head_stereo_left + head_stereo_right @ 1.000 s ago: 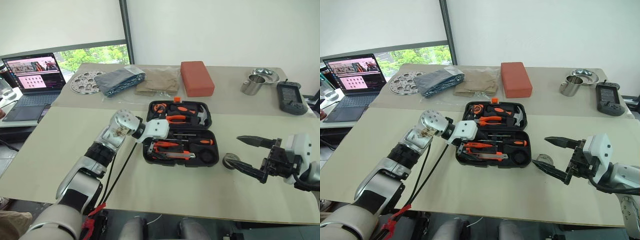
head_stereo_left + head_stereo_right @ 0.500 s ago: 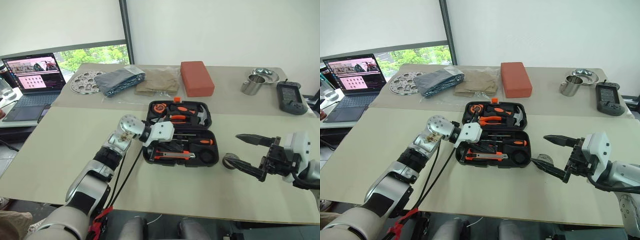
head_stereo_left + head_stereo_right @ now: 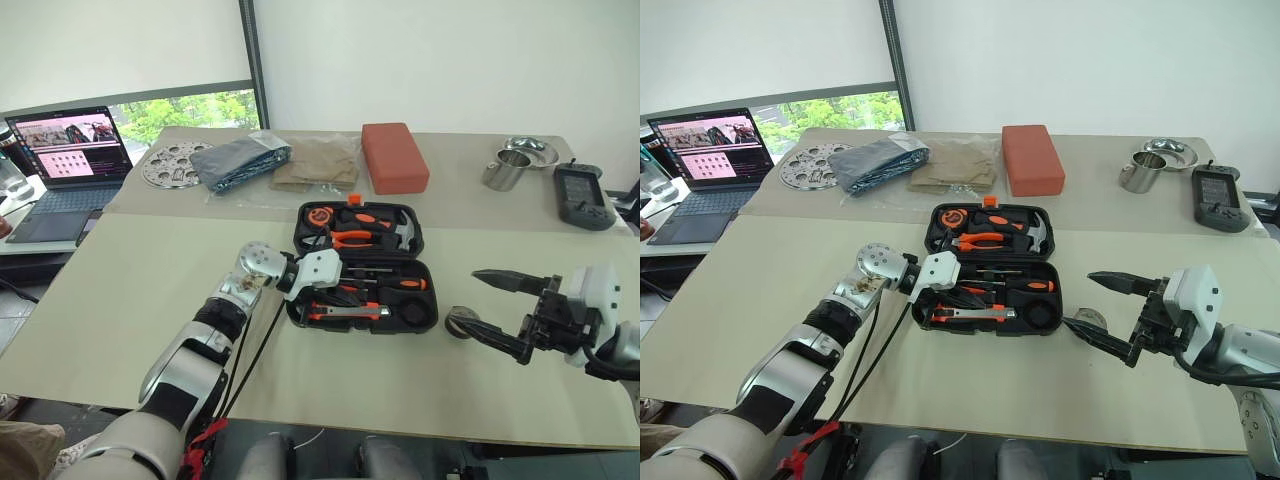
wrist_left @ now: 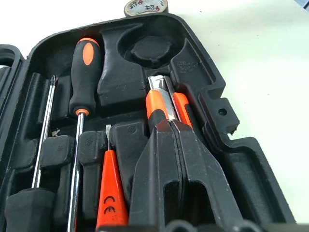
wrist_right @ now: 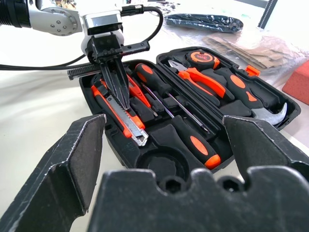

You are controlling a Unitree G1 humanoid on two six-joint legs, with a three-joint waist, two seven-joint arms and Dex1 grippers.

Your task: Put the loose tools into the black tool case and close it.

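Left claw [image 5: 118, 82] pressed together over utility knife [image 5: 118, 116] lying lengthwise, seemingly seated, in case [image 5: 159, 162]

Silver arms, black cables, black pincer [image 3: 505, 310]

Left gripper [image 4: 175, 126] covers the near end of the utility knife [image 4: 161, 99]. Tape roll [image 4: 146, 6], beyond the tool case [image 4: 212, 92], is cut off by the frame edge.

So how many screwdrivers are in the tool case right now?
3. Two black-and-orange-handled screwdrivers lie side by side in the tool case's near half, and a small orange screwdriver sits beside the utility knife. The left gripper may hide more.
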